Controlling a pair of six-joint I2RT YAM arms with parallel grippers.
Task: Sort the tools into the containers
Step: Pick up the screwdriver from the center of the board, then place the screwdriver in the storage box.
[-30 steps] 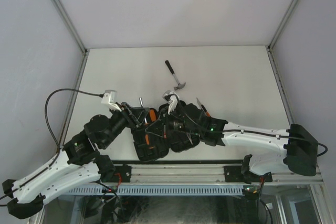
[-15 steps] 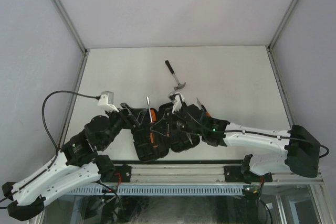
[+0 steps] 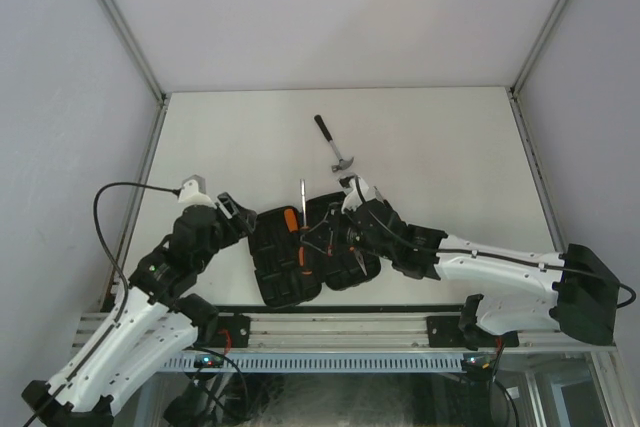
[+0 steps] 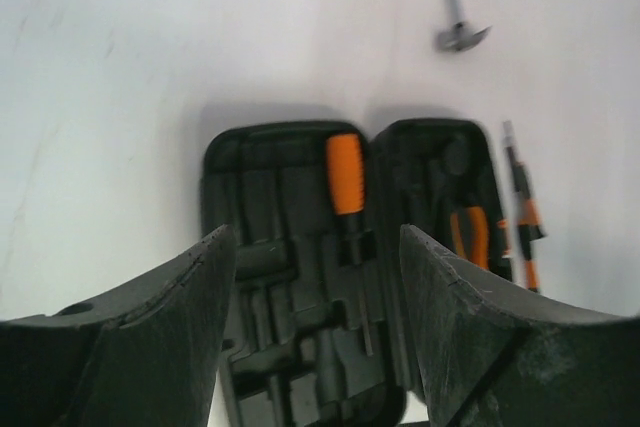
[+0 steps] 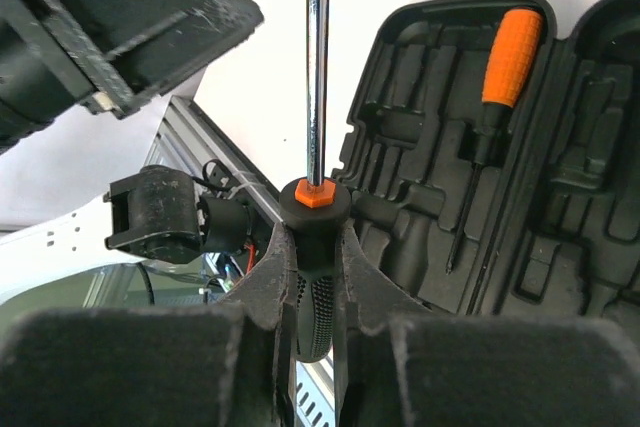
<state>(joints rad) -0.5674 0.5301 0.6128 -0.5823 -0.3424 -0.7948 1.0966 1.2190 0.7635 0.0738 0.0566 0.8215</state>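
The black tool case (image 3: 285, 272) lies open near the front edge. An orange-handled screwdriver (image 4: 345, 173) sits in its left half and the orange-handled pliers (image 4: 468, 234) in its right half. My right gripper (image 5: 315, 235) is shut on the black handle of a long screwdriver (image 5: 316, 67), whose shaft (image 3: 303, 197) points away over the case. My left gripper (image 4: 315, 239) is open, empty and raised over the case's left side (image 3: 237, 212). The claw hammer (image 3: 335, 145) lies on the table behind the case. A slim black-and-orange screwdriver lies just right of the case.
The white table (image 3: 450, 147) is walled in by grey panels on three sides. An aluminium rail (image 3: 340, 332) with the arm bases runs along the near edge. A black cable (image 3: 105, 217) loops off the left arm.
My left gripper has opened and drawn back to the left off the case. The long screwdriver has shifted right in my right gripper, which has stayed shut.
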